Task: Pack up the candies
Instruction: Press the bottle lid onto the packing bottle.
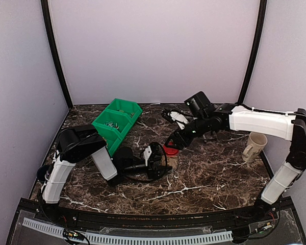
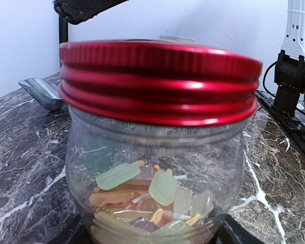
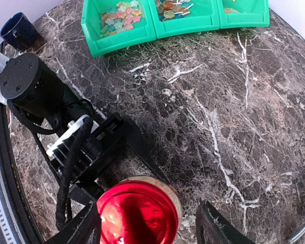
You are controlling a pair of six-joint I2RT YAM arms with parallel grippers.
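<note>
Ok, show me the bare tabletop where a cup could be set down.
Widest bare marble tabletop: between the red-lidded jar and the beige mug. Also the near strip in front of the jar. Crowded: around the jar, flanked by the left gripper and right gripper, and beside the green bins.

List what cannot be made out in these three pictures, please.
- Base of the clear glass jar: left wrist view, cut off by the bottom edge.
- How full that jar is: right wrist view, hidden under the round red metal lid.
- Tiny loose candies in the green plastic bins: top view, too small to count.
</note>
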